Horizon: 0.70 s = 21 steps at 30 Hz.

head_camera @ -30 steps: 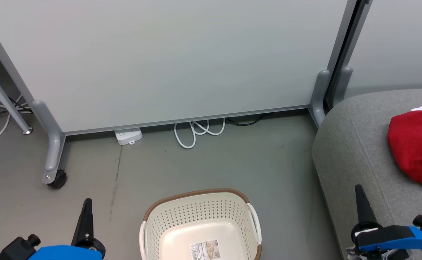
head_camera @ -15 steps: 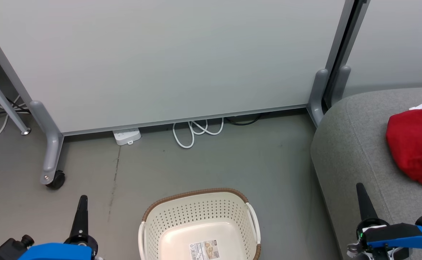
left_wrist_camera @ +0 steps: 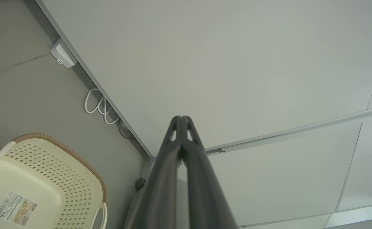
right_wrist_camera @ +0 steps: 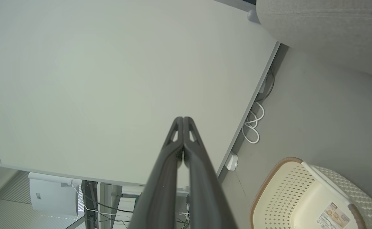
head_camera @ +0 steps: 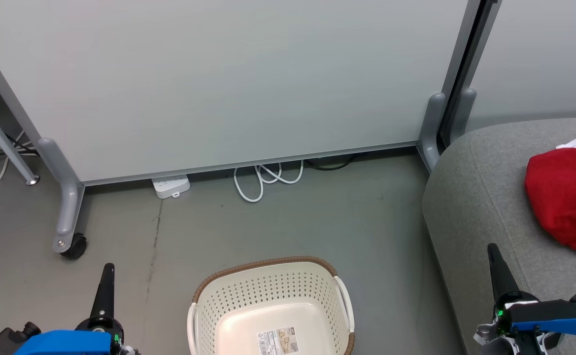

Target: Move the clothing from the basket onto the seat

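Clothing [head_camera: 566, 197] on seat [head_camera: 475, 207] (basket [head_camera: 268, 287] on floor [head_camera: 317, 222])

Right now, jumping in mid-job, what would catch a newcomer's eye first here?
The bright red clothing heaped on the grey seat at the right edge stands out first. Next is the cream basket on the floor at bottom centre, its labelled bottom bare. The left gripper and right gripper flank it, shut and empty.

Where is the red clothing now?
In the head view, the clothing lies on the seat at the far right, beyond and right of the basket on the floor.
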Available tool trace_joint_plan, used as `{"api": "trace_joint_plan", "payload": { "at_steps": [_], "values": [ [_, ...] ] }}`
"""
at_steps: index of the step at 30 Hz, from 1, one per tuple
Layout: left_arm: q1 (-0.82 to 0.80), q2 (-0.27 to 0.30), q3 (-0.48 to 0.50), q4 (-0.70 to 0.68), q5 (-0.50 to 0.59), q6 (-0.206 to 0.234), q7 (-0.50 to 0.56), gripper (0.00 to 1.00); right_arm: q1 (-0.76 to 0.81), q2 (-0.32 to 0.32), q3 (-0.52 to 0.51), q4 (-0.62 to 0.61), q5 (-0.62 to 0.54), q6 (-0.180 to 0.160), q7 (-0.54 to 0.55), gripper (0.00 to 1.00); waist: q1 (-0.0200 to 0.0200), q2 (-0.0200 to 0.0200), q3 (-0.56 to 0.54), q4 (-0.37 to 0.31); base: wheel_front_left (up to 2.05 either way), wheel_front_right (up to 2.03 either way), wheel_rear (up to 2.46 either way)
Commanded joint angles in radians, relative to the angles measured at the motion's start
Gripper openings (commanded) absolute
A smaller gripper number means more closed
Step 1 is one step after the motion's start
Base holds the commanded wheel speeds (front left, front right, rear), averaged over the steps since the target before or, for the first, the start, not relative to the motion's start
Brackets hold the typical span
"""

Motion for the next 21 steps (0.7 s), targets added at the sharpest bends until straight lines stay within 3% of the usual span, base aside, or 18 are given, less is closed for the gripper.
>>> {"api": "trace_joint_plan", "payload": {
  "at_steps": [1,21],
  "values": [
    [-0.022,0.004,0.01,-0.009,-0.018,-0.003,0.005,0.0,-0.017,0.003,-0.004,-0.009,0.022,0.0,0.006,0.0,0.0,0.0,0.0,0.0,0.0,0.0,0.0],
    [-0.027,0.005,0.034,-0.014,-0.18,-0.006,0.047,0.0,-0.026,0.006,-0.019,-0.012,0.188,0.0,0.048,0.0,0.0,0.0,0.002,-0.008,0.0,0.0,0.0]
  ]
}}
